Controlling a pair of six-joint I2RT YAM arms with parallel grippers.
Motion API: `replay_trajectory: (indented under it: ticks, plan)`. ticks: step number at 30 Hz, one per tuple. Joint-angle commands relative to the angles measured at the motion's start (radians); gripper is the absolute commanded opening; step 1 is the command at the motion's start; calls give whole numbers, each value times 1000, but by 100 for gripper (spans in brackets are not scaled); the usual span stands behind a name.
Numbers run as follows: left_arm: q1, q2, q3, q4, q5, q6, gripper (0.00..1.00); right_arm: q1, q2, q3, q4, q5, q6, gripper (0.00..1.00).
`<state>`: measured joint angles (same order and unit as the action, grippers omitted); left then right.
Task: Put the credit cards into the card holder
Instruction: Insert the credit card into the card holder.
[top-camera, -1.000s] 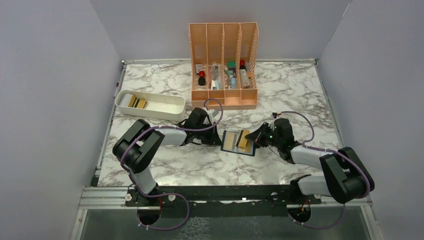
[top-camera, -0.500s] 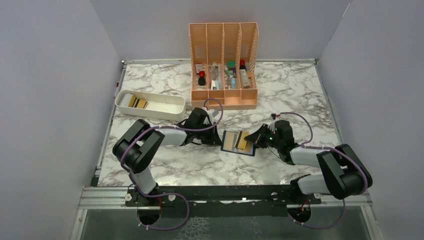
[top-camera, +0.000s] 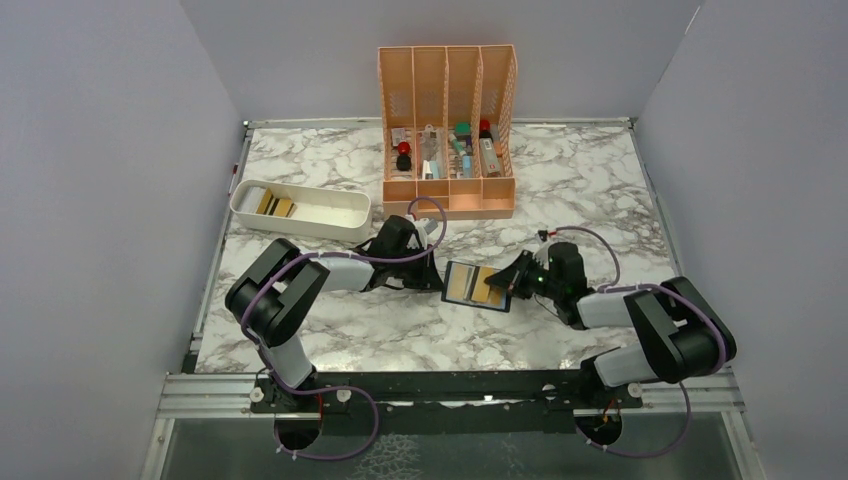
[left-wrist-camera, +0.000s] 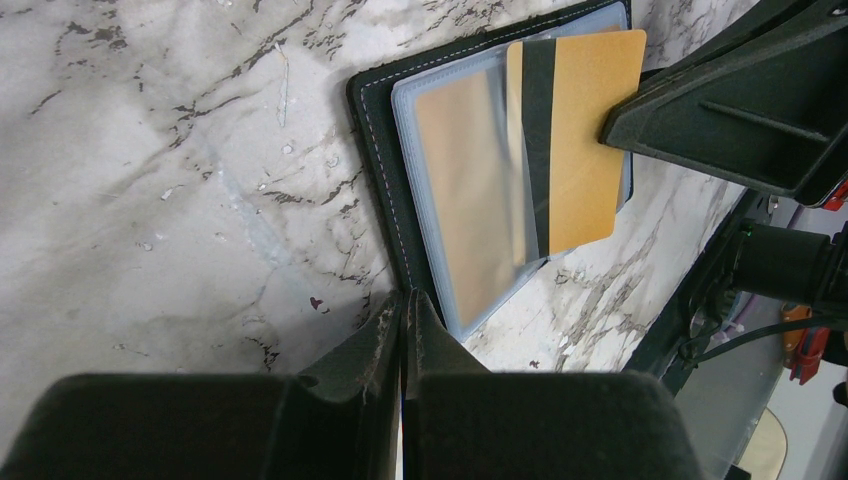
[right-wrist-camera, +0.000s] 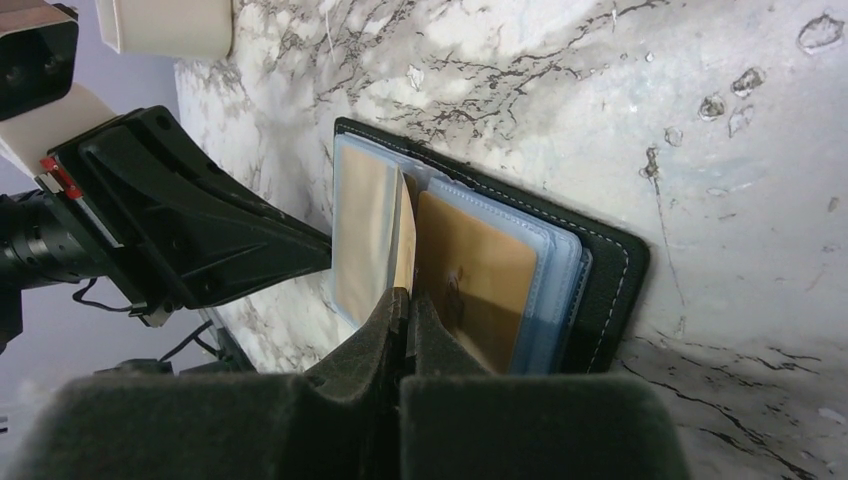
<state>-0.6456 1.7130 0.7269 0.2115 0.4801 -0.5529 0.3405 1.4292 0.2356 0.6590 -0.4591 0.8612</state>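
The black card holder (top-camera: 478, 288) lies open mid-table, its bluish clear pockets up. My left gripper (top-camera: 438, 281) is shut on its left edge, and the stitched rim runs into the closed jaws (left-wrist-camera: 408, 297). My right gripper (top-camera: 512, 285) is shut on a gold credit card (left-wrist-camera: 580, 150) with a dark stripe. That card lies partly under a clear pocket flap. In the right wrist view the held card (right-wrist-camera: 404, 235) is edge-on above the closed gripper (right-wrist-camera: 405, 297). Gold faces show in pockets on both sides (right-wrist-camera: 478, 280). More gold cards (top-camera: 275, 205) lie in the tray.
A white oblong tray (top-camera: 335, 213) stands at the left rear. A tall orange slotted organiser (top-camera: 447, 185) with small items stands at the back centre. Grey walls close in the marble table (top-camera: 400, 335) on three sides.
My right gripper has slid a little to the left with the gold card, so the card reaches further over the holder. The left gripper and the holder have stayed put.
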Motion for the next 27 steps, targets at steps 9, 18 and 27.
replay_trajectory:
  ticks: [9, 18, 27]
  plan:
    - [-15, 5, -7, -42, -45, 21, 5, 0, -85, 0, -181, 20, -11, 1]
    - [-22, -6, 3, -62, -47, 26, 5, 0, -5, 9, -116, -21, -15, 1]
    - [-34, 0, 7, -59, -46, 23, 5, 11, 78, 76, -132, -55, -25, 1]
